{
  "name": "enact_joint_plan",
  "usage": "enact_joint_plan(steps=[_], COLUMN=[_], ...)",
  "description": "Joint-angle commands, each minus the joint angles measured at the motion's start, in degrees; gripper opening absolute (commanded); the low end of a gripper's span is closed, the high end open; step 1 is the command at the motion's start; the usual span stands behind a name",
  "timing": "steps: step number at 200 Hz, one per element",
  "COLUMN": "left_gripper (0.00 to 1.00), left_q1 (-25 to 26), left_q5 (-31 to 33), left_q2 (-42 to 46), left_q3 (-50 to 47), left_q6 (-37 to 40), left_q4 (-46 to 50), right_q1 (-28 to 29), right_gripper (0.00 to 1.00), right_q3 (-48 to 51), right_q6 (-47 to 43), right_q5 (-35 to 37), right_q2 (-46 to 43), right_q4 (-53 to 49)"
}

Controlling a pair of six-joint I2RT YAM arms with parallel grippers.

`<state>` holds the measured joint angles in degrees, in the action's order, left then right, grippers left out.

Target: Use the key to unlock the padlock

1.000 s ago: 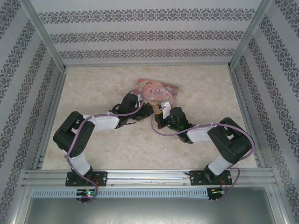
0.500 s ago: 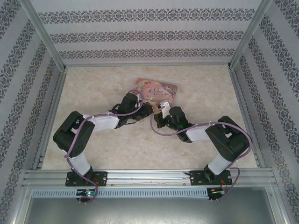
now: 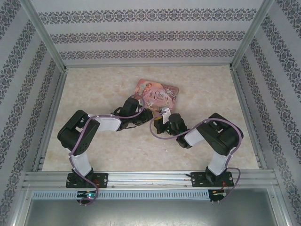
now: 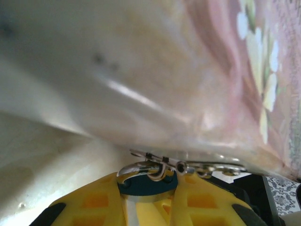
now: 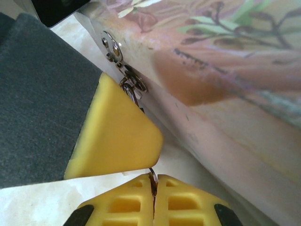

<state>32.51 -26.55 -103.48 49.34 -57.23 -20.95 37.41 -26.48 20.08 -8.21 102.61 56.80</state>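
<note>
A tiny blue padlock is pinched between my left gripper's yellow fingers. Its silvery shackle hooks through the metal hasp on the pink tin's side. In the right wrist view my right gripper is shut on the key, a thin metal blade whose tip reaches the left gripper's yellow finger. That finger hides the padlock there. From above, both grippers, left and right, meet at the tin's near edge.
The decorated pink tin lies flat just beyond both grippers, its side wall close to the right fingers. Patterned walls enclose the table on three sides. Bare tabletop lies to the left and right of the tin.
The right arm's elbow has swung left and folded closer, and its gripper has shifted slightly toward the near edge. The left arm has lowered its gripper slightly and still grips the padlock.
</note>
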Motion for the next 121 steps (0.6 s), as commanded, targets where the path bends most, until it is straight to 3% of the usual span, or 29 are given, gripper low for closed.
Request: enact_joint_plan(steps=[1, 55, 121], left_gripper=[0.19, 0.38, 0.58], left_q1=[1.6, 0.3, -2.6], left_q5=[-9.2, -7.6, -3.8], left_q2=[-1.3, 0.0, 7.8], left_q3=[-0.6, -2.4, -7.9], left_q6=[-1.6, -1.6, -1.6], left_q4=[-4.6, -5.6, -5.8], right_q1=[1.0, 0.9, 0.8], right_gripper=[0.00, 0.00, 0.00], right_q3=[-0.1, 0.4, 0.4], right_q6=[3.3, 5.5, 10.6], right_q5=[-0.4, 0.3, -2.9], right_q2=[1.3, 2.5, 4.3], right_q4=[8.0, 8.2, 8.2])
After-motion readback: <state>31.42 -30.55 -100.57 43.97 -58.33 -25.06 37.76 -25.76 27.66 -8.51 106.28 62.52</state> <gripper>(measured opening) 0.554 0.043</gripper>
